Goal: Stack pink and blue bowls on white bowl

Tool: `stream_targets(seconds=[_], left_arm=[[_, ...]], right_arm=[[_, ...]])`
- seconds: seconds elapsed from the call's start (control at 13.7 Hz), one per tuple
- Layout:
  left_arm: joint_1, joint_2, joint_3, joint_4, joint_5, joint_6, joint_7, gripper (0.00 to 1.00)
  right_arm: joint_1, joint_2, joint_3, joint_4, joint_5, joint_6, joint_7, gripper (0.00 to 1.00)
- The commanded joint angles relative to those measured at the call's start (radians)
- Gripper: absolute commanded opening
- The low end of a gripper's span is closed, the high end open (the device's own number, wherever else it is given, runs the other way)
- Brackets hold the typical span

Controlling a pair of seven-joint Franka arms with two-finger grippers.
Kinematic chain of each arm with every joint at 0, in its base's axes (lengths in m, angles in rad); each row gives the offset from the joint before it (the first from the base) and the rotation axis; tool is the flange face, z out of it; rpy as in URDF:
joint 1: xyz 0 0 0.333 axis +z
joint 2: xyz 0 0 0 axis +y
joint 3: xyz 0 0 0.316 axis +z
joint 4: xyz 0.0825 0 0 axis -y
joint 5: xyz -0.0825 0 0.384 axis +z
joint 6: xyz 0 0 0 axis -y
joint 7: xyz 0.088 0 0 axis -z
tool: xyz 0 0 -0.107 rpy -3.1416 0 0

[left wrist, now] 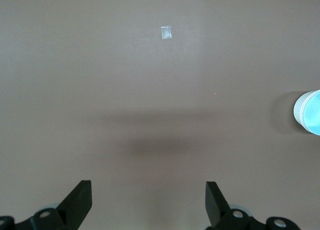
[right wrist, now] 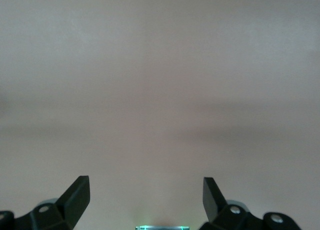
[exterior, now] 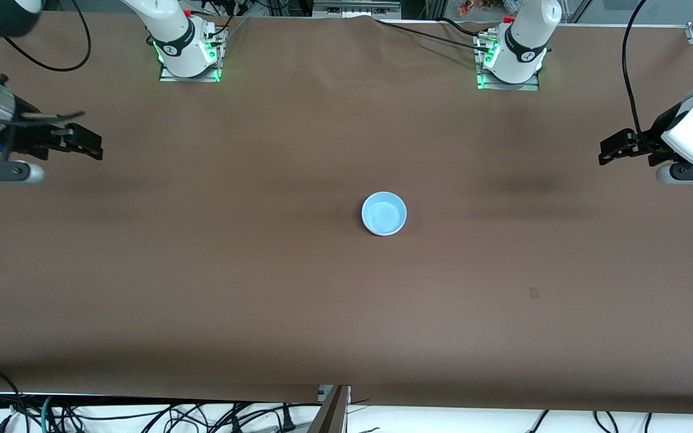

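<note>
Blue bowl (exterior: 384, 213) sits mid-bench, well apart from my left tool (exterior: 614, 146) and right tool (exterior: 85, 143), both hovering w/ jaws wide, empty, over opposite bench ends; looks light, stiff, slick plastic, so I'd pinch its thin rim; no pink bowl visible.

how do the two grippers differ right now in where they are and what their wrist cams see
The left gripper hangs over the left arm's end of the table; the right gripper hangs over the right arm's end.
The left wrist view catches the blue bowl at its edge and a small pale patch on the table; the right wrist view shows bare table and a lit greenish edge at the bottom.
Both are open, hold nothing, and are well away from the bowl.
</note>
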Motion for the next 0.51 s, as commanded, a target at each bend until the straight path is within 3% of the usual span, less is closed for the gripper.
stream_targets(seconds=[0.0,0.44], left_arm=[[0.007,0.008,-0.001,0.023,-0.006,-0.013,0.014,1.0],[0.005,0.01,-0.001,0.025,-0.006,-0.013,0.014,1.0]], right_arm=[[-0.067,-0.063,0.026,-0.077,-0.002,0.008,-0.009,1.0],[-0.104,-0.068,0.029,-0.096,-0.01,-0.017,-0.149,1.0]])
